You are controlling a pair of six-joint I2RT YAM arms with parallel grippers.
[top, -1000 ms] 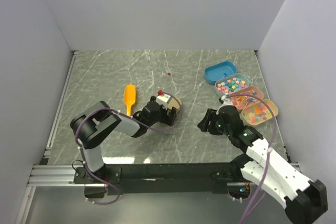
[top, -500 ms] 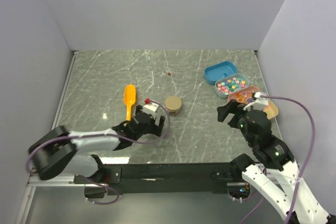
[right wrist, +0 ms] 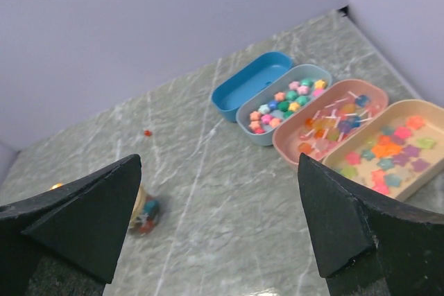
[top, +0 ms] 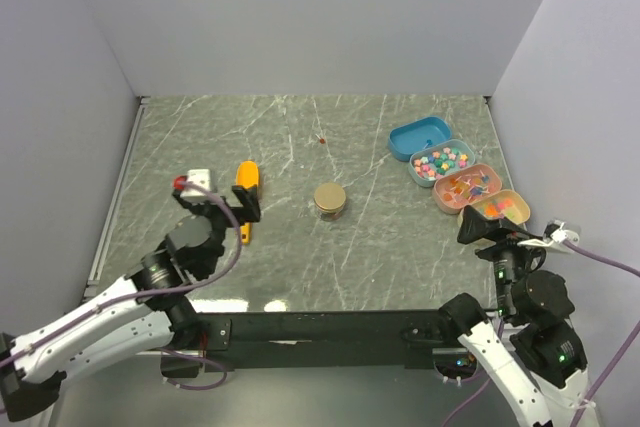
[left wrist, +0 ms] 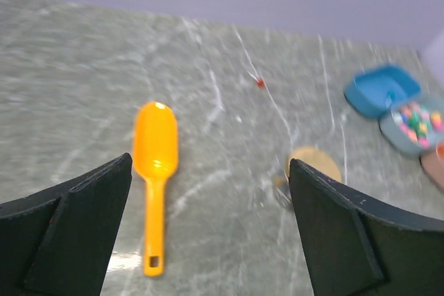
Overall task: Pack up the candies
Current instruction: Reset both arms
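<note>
Two grippers stand wide open, and neither holds anything. The left gripper (top: 218,205) hangs above the table (top: 200,127). The orange scoop (left wrist: 155,164) lies ahead between its fingers, nearer the left one, and the lidded jar (top: 330,200) sits ahead, just past its right finger. Seen from the right gripper (right wrist: 218,161), that jar is partly hidden behind the left finger. The candies (right wrist: 147,214) show blue and red through its clear wall. A row of four trays (right wrist: 244,82) runs ahead from between its fingers to well past the right one; three hold other sweets.
</note>
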